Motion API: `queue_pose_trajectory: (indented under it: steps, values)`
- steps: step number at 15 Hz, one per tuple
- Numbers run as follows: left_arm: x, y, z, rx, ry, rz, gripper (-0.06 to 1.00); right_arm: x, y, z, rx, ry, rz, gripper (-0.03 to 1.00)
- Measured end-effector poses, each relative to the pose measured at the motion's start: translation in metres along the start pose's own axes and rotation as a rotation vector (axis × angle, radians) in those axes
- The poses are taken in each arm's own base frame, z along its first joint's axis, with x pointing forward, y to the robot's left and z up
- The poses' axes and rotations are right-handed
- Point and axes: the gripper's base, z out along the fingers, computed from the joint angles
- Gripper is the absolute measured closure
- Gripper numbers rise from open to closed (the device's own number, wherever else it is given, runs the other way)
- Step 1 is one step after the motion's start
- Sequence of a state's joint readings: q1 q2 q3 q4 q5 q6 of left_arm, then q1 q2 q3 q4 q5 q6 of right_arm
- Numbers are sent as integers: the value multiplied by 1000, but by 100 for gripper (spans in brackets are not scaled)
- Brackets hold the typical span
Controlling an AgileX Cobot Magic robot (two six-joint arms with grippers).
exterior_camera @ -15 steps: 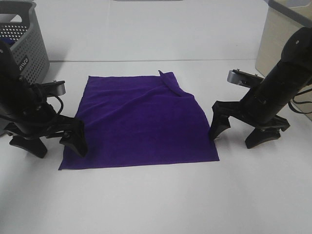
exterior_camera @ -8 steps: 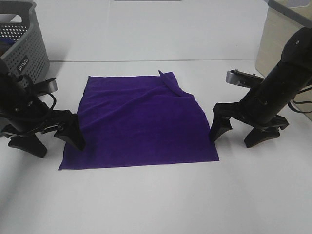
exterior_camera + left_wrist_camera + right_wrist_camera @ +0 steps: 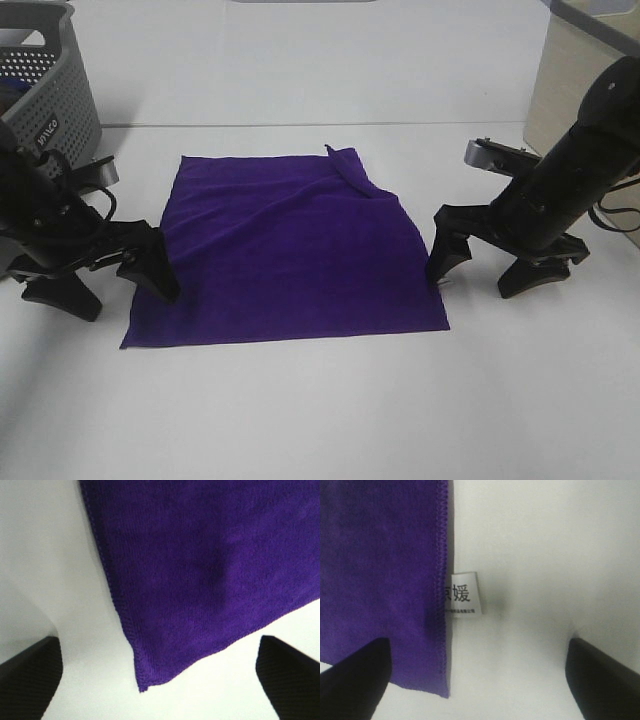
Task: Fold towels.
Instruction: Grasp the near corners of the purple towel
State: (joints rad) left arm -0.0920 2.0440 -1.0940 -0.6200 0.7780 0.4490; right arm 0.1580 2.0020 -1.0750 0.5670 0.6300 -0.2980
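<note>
The deep purple towel (image 3: 290, 250) lies spread flat on the white table, with its back right corner (image 3: 350, 168) folded over. My left gripper (image 3: 110, 288) is open and low at the towel's front left edge, one finger (image 3: 155, 275) resting over the cloth. In the left wrist view the towel's corner (image 3: 200, 580) lies between the open fingers (image 3: 30, 675). My right gripper (image 3: 487, 268) is open at the towel's right edge. In the right wrist view the towel edge (image 3: 380, 580) and its white tag (image 3: 464, 595) sit between the fingers (image 3: 605, 675).
A grey perforated basket (image 3: 50, 90) stands at the back left. A beige container (image 3: 575, 90) stands at the back right, behind my right arm. White table (image 3: 320, 410) runs in front of the towel.
My left arm turned slightly in place, its finger still over the towel edge. My right gripper edged slightly toward the towel. The towel has not moved.
</note>
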Motion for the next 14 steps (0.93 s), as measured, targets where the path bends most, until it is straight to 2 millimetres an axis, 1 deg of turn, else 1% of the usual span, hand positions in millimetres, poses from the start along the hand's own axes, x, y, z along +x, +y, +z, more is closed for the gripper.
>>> queue_pose_trajectory:
  steps: [3,5,7,9,11,12,14]
  values:
    - [-1,-1,0,9,-9,-13,-4,-2,2,1,-26,-19,16,4]
    - [-2,-1,1,15,-19,-24,-3,-2,2,5,-43,-17,32,5]
    - [-2,-5,4,10,-18,-11,0,-1,8,17,-65,10,46,8]
    - [-4,-15,13,13,-5,15,4,2,27,28,-76,29,2,11]
    - [-11,-27,22,38,23,42,7,0,46,38,-78,56,-73,16]
    - [-18,-36,26,65,48,61,9,-3,51,41,-80,74,-96,19]
    - [-31,-56,38,115,103,81,13,-9,53,47,-84,114,-117,28]
